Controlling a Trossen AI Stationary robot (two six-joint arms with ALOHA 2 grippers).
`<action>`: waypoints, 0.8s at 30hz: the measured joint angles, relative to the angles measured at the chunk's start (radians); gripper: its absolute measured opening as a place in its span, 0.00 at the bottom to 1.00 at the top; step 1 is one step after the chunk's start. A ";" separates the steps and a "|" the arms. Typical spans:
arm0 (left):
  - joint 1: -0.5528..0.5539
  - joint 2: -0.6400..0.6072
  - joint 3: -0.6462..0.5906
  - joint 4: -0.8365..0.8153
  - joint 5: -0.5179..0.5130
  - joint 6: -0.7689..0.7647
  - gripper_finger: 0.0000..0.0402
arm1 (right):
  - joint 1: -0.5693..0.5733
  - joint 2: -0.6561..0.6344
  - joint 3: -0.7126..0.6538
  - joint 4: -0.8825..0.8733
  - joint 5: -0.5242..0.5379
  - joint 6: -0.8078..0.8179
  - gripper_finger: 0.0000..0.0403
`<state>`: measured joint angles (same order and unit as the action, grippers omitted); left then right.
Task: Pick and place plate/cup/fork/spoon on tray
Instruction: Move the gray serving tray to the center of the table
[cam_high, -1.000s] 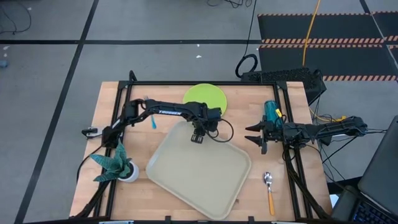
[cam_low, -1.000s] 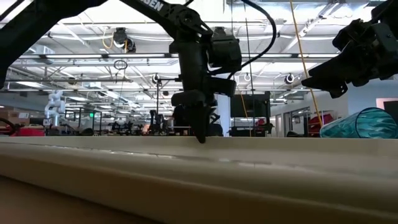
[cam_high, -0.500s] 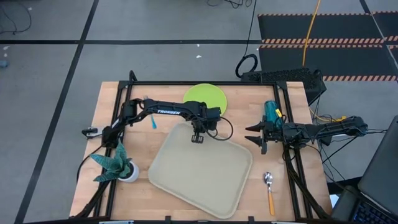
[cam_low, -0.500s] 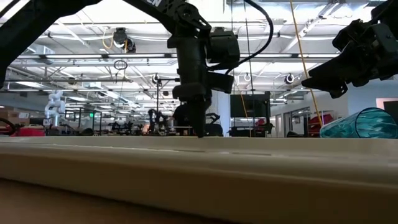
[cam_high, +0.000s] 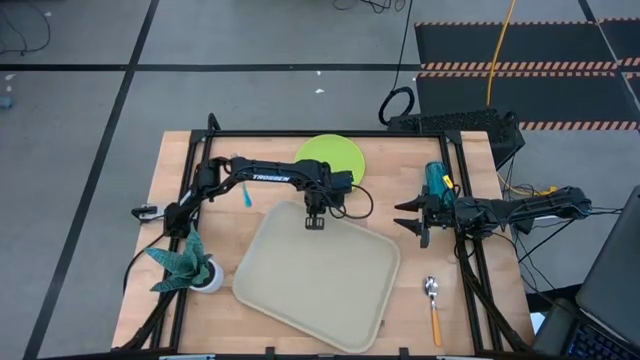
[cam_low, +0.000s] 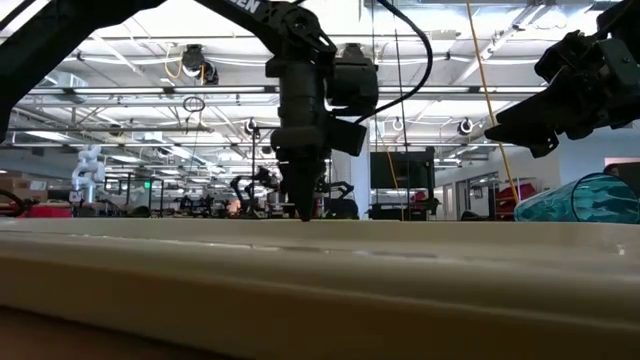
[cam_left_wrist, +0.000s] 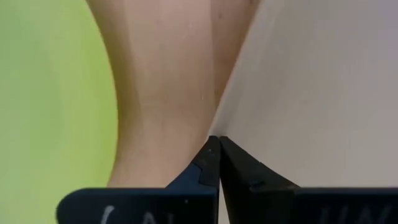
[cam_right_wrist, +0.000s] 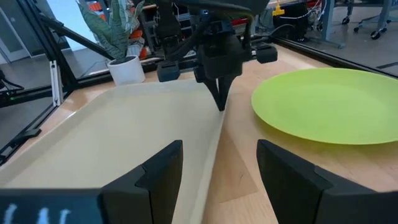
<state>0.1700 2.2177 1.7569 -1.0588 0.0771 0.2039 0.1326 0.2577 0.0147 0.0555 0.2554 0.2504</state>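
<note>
The left gripper (cam_high: 314, 222) had just pinched shut on the tray (cam_high: 300, 290) rim at its far edge. The tray had slid slightly toward the bench's left side, leaving the plate (cam_high: 329, 157) still outside; the right gripper (cam_high: 412, 223) waited wide.

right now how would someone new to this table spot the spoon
Start at the big beige tray in the middle of the table. Just off its right side, near the table's front edge, lies the spoon, apart from the tray. Its orange handle and shiny silver bowl set it apart.
</note>
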 joint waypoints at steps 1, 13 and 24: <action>0.006 0.000 0.000 -0.003 0.004 -0.032 0.01 | 0.000 0.000 0.000 0.000 0.000 0.000 0.49; 0.075 0.001 -0.002 -0.051 0.005 -0.231 0.00 | 0.000 0.000 0.000 0.000 0.000 -0.001 0.49; 0.094 0.002 -0.003 -0.096 -0.113 -0.342 0.00 | 0.000 0.000 0.000 0.000 0.000 -0.001 0.49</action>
<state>0.2642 2.2192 1.7542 -1.1545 -0.0359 -0.1383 0.1326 0.2576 0.0143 0.0555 0.2558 0.2492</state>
